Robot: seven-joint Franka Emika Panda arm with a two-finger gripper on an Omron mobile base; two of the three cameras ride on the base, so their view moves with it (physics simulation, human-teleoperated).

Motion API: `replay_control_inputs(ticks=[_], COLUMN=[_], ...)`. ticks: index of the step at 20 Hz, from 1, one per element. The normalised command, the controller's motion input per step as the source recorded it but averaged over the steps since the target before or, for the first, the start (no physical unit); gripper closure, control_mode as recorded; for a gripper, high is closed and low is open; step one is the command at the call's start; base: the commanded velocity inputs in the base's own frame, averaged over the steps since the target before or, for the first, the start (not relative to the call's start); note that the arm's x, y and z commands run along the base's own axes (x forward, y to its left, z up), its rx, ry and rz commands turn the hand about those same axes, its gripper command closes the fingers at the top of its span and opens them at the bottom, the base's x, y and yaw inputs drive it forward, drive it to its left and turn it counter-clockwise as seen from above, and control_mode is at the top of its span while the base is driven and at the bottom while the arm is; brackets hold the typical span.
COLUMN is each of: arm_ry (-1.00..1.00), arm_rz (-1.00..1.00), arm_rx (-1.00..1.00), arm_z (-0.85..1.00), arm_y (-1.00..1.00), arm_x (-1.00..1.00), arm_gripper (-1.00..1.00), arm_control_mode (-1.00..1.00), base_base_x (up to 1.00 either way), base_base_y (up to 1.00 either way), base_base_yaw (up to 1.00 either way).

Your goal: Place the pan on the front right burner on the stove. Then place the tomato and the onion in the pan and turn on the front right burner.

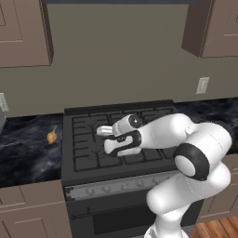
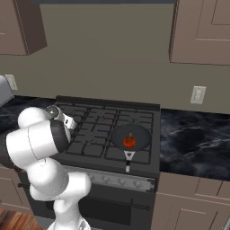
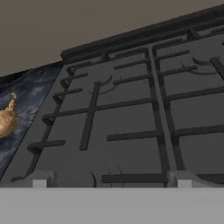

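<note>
- Right base view: pan (image 2: 133,134), round, dark, sits on the front right burner (image 2: 134,144) of the stove (image 2: 108,130); its short handle with pale tip points toward the front edge.
- Tomato (image 2: 129,142), small red-orange ball, lies inside the pan, near the handle side.
- Onion (image 1: 52,136), tan bulb with a thin pointed tip, rests on the dark marbled counter (image 1: 28,148) to the left of the stove, apart from the grates; in the hand view it appears at the left edge.
- Gripper (image 1: 100,131), seen in the left base view, is held above the left half of the stove grates, pointing toward the onion's side, well apart from the pan.
- Fingers: spread to full width, nothing between them; the two tips (image 3: 39,180) stand far apart at the bottom of the hand view, over bare grate.
- Knob strip (image 2: 119,180), silver, runs along the stove front above the dark oven door (image 2: 108,209).
- Wall outlet (image 2: 197,95), pale, on the wall right of the stove.
</note>
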Motion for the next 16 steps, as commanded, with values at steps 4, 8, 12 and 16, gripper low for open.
replay_control_inputs(ticks=[4, 8, 12, 16], arm_ry=[0.07, 0.09, 0.06, 0.01], arm_rz=[0.09, 0.01, 0.00, 0.00], arm_rx=[0.00, -0.02, -0.02, -0.02], arm_z=[0.00, 0.05, 0.20, 0.29], arm_y=[0.40, 0.43, 0.26, 0.25], arm_x=[0.00, 0.00, 0.00, 0.00], arm_gripper=[-1.00, -1.00, -1.00, -1.00], arm_control_mode=[-1.00, -1.00, -1.00, -1.00], base_base_x=[0.00, 0.00, 0.00, 0.00], base_base_y=[0.00, 0.00, 0.00, 0.00], base_base_yaw=[0.00, 0.00, 0.00, 0.00])
